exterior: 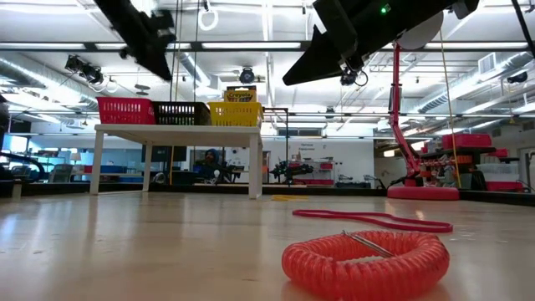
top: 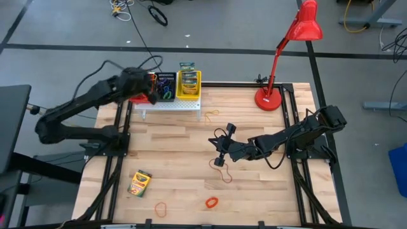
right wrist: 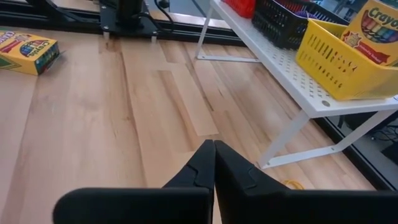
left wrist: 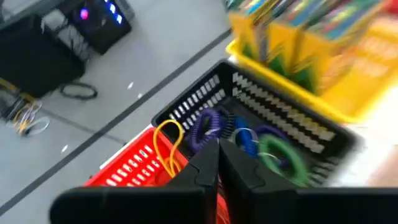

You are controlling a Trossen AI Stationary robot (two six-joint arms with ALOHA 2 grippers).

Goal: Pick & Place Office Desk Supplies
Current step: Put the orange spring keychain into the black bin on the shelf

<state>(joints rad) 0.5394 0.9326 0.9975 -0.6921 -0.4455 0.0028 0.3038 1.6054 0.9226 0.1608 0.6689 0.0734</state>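
We hold our left tool (left wrist: pixel 217 163) pinched shut and empty over the red basket (left wrist: pixel 134 167) and black basket (left wrist: pixel 292 127), our right tool (right wrist: pixel 213 163) shut above the surface (top: pixel 178 146) — any descent like this merely shoves the rubber band (top: pixel 221 170), never catching it.

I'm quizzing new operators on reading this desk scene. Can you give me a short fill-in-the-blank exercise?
1. The left gripper hovers over the red basket with its fingers ____.
2. The yellow basket holds ____ boxes.
3. The three baskets stand on a white perforated ____.
4. One crayon box lies flat on the ____.

Missing words: shut; crayon; stand; table
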